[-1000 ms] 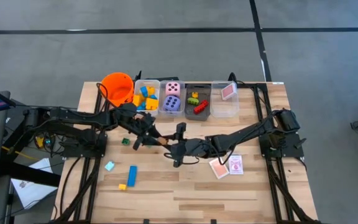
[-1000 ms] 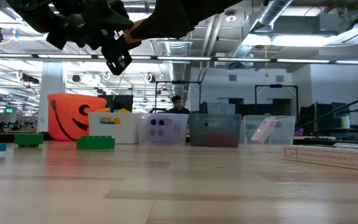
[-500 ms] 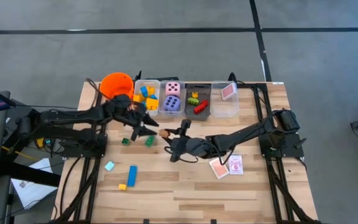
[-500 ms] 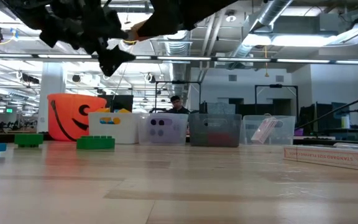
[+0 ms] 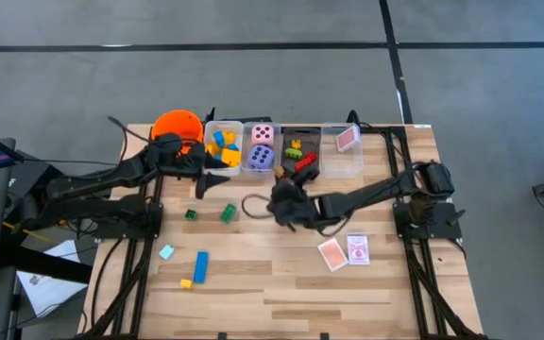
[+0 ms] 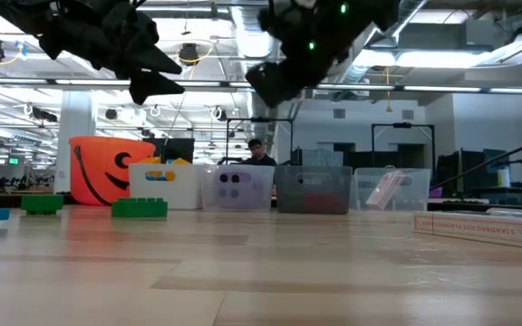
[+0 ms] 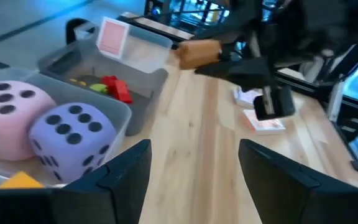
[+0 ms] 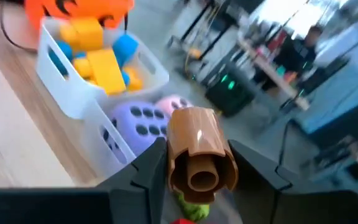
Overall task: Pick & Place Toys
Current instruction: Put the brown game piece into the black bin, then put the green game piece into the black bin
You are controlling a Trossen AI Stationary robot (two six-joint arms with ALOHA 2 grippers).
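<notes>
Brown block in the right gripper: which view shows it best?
Right wrist view: the brown block is in the middle of the frame, clamped between the right gripper fingers. The left wrist view shows it smaller, from the side. High and low views don't show it clearly.

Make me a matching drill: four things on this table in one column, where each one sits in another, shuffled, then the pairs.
Things
1. purple die
2. brown block
3. long blue block
4. yellow blocks

Places
A. lying on the bare table
B. in the white bin next to the orange bucket
C. held in the right tool
D. in a clear bin with the pink die

Pairs: 1-D, 2-C, 3-A, 4-B
</notes>
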